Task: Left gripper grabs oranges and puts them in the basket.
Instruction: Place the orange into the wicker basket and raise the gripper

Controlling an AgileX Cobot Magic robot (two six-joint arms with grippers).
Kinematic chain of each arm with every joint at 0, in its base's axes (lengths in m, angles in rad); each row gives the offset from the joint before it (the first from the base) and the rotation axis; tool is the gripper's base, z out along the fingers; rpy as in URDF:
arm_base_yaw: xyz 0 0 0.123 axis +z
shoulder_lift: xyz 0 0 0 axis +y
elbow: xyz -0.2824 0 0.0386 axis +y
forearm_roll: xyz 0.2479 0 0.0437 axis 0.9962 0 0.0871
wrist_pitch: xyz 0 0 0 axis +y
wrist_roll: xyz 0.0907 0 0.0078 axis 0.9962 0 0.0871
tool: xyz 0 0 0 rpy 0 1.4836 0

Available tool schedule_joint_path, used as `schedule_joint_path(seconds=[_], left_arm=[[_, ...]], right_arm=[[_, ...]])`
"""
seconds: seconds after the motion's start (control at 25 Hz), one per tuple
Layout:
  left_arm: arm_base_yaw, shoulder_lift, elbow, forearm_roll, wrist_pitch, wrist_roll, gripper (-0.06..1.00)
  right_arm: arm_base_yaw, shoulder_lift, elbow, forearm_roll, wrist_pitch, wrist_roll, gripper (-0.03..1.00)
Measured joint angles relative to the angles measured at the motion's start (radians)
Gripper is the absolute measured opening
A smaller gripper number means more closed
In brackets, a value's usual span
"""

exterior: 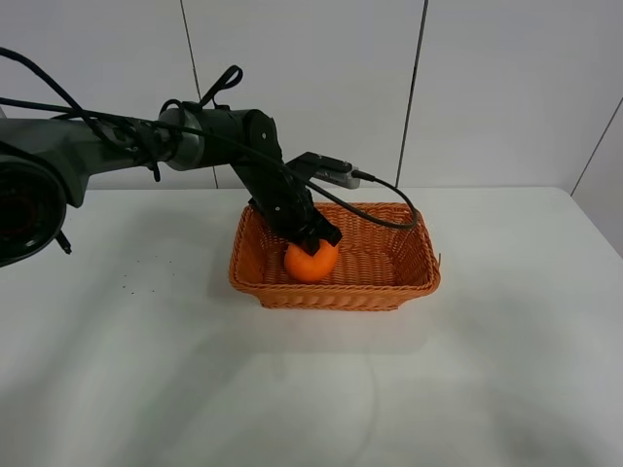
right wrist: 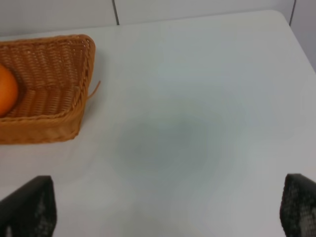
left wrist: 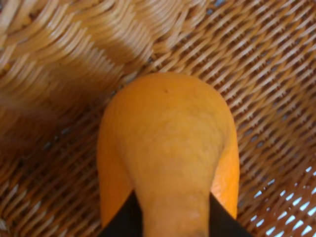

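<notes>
White wall panels back a pale bench (exterior: 146, 379), and the scene is best read from the left tool (exterior: 318, 237). Its two black fingers (left wrist: 123, 223) are closed on the knobbed stem end of the orange (exterior: 311, 262), one on each side of the neck. That narrow part gives short fingers a surer hold than the wide belly would. The fruit hangs low inside the wicker basket (exterior: 389, 292), toward 8 o'clock of its middle. It is at or just above the woven floor; I cannot tell which. The arm reaches in over the rim from 10 o'clock, low enough that a release should not bounce the orange. The right tool (right wrist: 163, 212) waits over bare bench with its fingers wide apart, the basket at its 10 o'clock.
</notes>
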Motion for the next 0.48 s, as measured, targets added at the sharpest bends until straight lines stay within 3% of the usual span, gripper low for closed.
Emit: schedule_joint_path(seconds=[0.48], left_arm=[[0.0, 0.021, -0.003, 0.0, -0.011, 0.0, 0.22]], right_arm=[[0.0, 0.0, 0.0, 0.0, 0.0, 0.0, 0.69]])
